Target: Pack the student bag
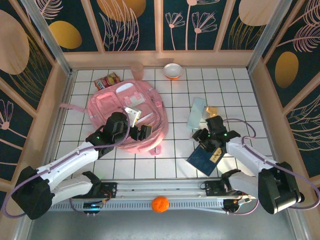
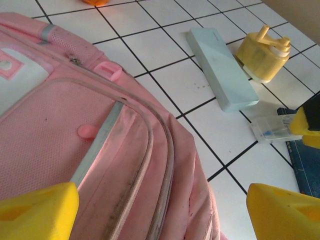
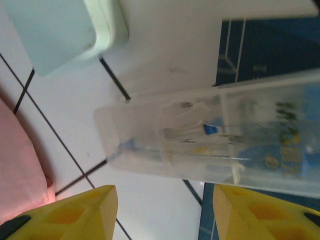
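Snack pkt (image 1: 107,80) lying nr table's (image 1: 240,90) far edge, left end; pink cup (image 1: 137,70) & bowl (image 1: 172,70) sitting along that edge. Student bag (image 1: 107,107) lying flat left of centre: pink mesh, white zip trim, dark smudges along a seam. Left gripper (image 2: 161,207) hovering over bag's right side, fingers wide apart. Pale blue case (image 1: 196,112) & yellow thing (image 2: 262,52) lying right of bag. Clear box (image 3: 210,145) lying partly over dark blue book (image 1: 202,160). Right gripper (image 3: 165,210) standing w/ fingers apart, box just past tips. Orange ball (image 1: 160,204) resting at near edge.

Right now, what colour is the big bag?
Pink. The student bag shows best in the top external view.
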### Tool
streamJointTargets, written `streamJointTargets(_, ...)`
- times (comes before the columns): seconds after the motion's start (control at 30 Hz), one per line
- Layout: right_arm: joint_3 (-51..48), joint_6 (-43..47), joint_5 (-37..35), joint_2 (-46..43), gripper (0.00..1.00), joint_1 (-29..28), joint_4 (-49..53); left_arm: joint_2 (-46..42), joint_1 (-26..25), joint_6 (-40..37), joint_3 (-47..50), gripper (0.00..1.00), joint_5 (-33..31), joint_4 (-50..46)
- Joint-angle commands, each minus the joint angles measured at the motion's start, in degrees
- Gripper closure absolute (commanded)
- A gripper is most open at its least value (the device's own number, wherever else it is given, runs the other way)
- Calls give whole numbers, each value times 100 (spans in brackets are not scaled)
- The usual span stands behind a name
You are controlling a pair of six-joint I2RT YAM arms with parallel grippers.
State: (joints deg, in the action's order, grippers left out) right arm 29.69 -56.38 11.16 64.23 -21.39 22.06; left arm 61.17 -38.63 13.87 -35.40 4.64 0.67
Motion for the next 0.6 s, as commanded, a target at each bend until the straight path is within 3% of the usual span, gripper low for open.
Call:
streamJointTargets(0.0,268,324,-185,245,47,316,-517,77,31,85,42,13,-60,327)
streamJointTargets(0.3,758,999,-97,829,47,944,-1126,405,31,320,-113,14,163,635)
streamJointTargets(0.4,1009,1413,26,803,47,1172,-884,653,23,973,-376,19,-122,494)
streamJointTargets(0.57,1199,1872,23,398,47,1811,117,1194,-99,1530,-782,22,482,380)
